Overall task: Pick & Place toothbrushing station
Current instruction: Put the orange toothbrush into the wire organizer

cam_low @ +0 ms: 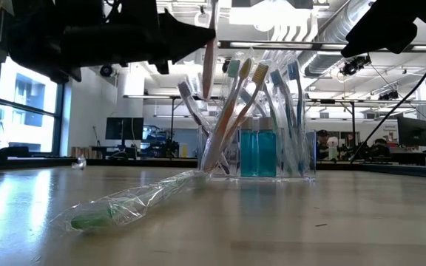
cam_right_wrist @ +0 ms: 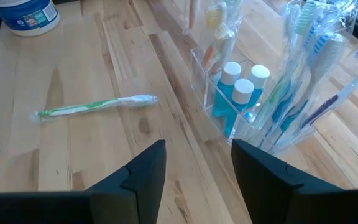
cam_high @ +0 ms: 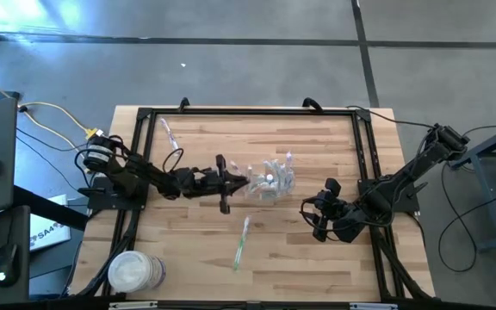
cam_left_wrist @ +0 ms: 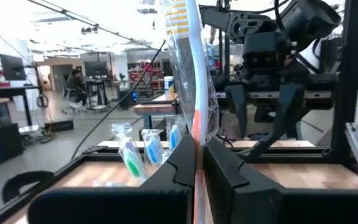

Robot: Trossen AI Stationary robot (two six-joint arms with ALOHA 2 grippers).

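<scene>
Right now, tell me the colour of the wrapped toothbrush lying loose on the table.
Green and white; the loose toothbrush shows best in the right wrist view.

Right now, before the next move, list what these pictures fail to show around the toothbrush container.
- Label text on the white tub: too small in the high view, cut off by the edge in the right wrist view.
- Toothbrush count in the clear container: overlapping crinkled wrappers hide it.
- Gripped part of the wrapped orange toothbrush held by the left gripper: hidden between its fingers.
</scene>
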